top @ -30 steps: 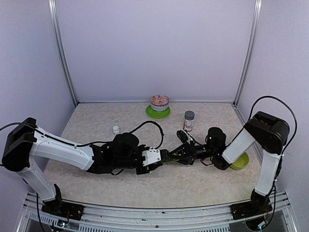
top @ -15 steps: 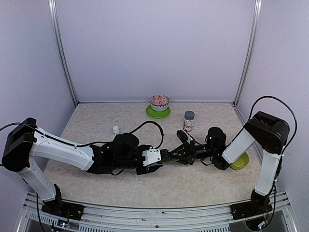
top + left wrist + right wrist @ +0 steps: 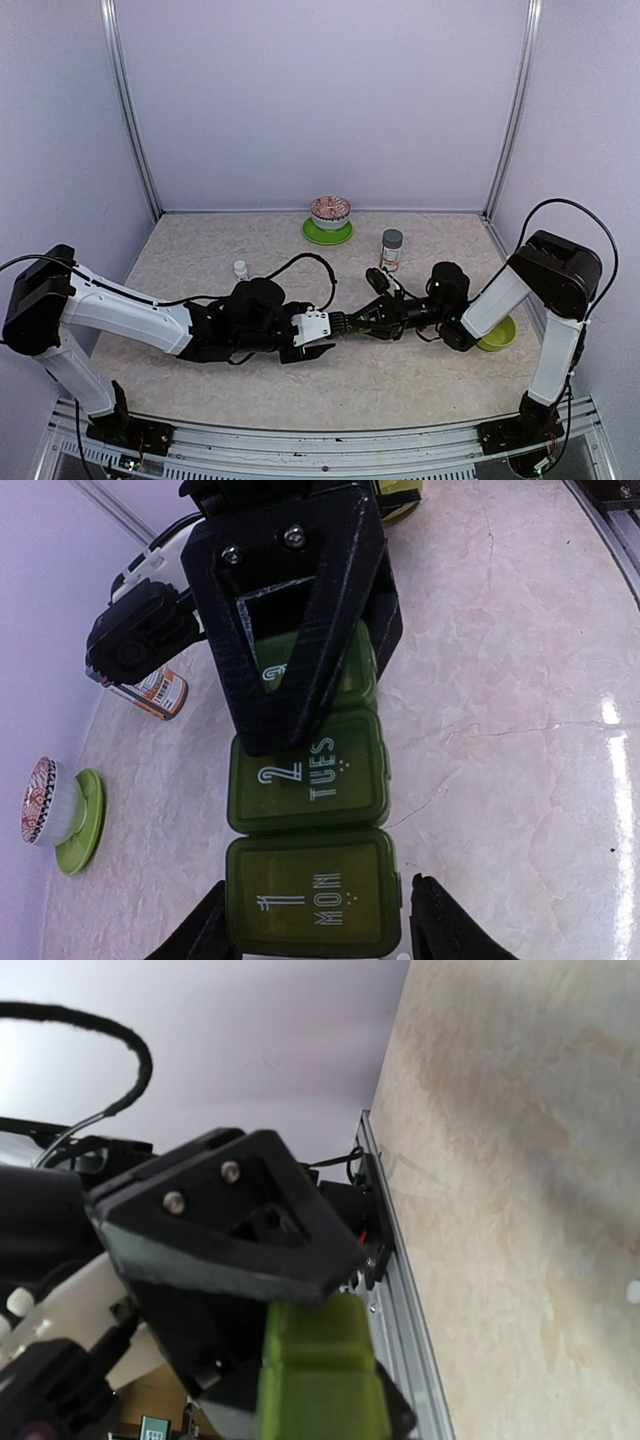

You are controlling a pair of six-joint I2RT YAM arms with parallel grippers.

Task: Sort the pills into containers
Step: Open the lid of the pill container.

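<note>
**Top view.** Landmark: the brown bottle (image 3: pixel 391 250) with a grey cap, upright on the table (image 3: pixel 200 250).
- The containers (image 3: pixel 346 322), a dark green strip, are just on the near side of the bottle and a little to its left, bridged between both arms.
- Left gripper (image 3: pixel 325 336) is at the strip's end farther from the bottle. Right gripper (image 3: pixel 365 318) is at the end nearer it.
- Patterned bowl (image 3: pixel 330 209) on its green plate (image 3: pixel 327 237) is behind and left of the bottle.
- Lime-green bowl (image 3: pixel 497 336) is near and right of the bottle, partly behind the right arm.
- Small white bottle (image 3: pixel 240 268) is well left of the brown bottle.

**Left wrist.**
- All three lids are down; "1 MON" and "2 TUES" are legible.
- The left fingers (image 3: pixel 200 935) flank the MON cell. The jaws are released and spread a touch wider than the strip.
- The right claw's black finger (image 3: pixel 290 610) lies over the third cell, the one nearest the bottle (image 3: pixel 150 688).

**Right wrist.**
- The right claw is clenched on the strip (image 3: pixel 318 1370), whose green end runs out from between its fingers (image 3: pixel 230 1220).
- One white speck (image 3: pixel 632 1290) lies on the table. Cannot tell if it is a pill.
</note>
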